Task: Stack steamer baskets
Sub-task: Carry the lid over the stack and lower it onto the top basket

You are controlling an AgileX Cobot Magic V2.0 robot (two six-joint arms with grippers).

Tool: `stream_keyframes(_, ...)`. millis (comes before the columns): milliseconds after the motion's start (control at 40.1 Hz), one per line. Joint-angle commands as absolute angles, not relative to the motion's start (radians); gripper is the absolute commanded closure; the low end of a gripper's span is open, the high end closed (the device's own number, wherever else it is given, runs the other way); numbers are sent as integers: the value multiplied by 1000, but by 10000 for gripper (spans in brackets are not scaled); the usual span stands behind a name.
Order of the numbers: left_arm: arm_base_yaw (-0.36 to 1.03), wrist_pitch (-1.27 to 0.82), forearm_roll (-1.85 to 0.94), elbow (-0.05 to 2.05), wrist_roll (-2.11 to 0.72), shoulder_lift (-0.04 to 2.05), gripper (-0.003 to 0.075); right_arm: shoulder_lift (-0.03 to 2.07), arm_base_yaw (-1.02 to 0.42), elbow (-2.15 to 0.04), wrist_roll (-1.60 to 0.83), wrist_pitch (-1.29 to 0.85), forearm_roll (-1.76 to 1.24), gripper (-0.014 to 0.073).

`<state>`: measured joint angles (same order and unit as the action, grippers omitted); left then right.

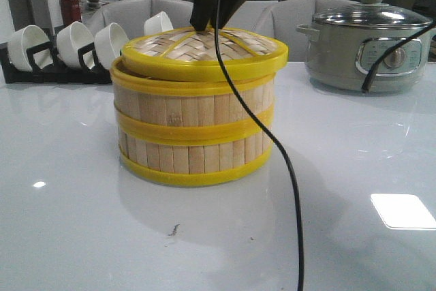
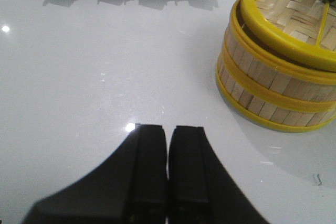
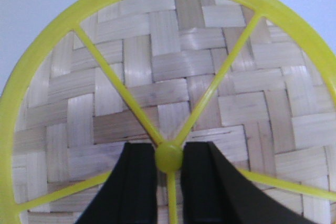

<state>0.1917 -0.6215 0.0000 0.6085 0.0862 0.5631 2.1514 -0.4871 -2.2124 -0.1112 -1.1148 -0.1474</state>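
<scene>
Baskets stacked, woven lid pinched at its hub and resting askew on top.

Both steamer baskets [image 1: 194, 131] stand one on the other mid-table, left of the grey pot [image 1: 368, 49] and in front of the cup rack [image 1: 65, 49]. They look light and stiff, with smooth rims likely to slip; the walls seem the safest hold. The right gripper [image 3: 169, 157] has its fingers narrowly parted around the lid [image 1: 204, 49]'s yellow knob [image 3: 169, 157], apparently pinching it. The left gripper [image 2: 168, 169] hovers over bare table beside the stack, fingers closed together, holding nothing.
</scene>
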Motion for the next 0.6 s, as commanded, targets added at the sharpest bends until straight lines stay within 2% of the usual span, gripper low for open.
stream_keyframes(0, 199, -544, 0, 638, 97, 565, 625, 2084, -491, -2249, -117, -1055, -193, 565)
stream_keyframes(573, 199, -544, 0, 638, 97, 565, 625, 2103, -503, -2248, -117, -1039, -205, 565)
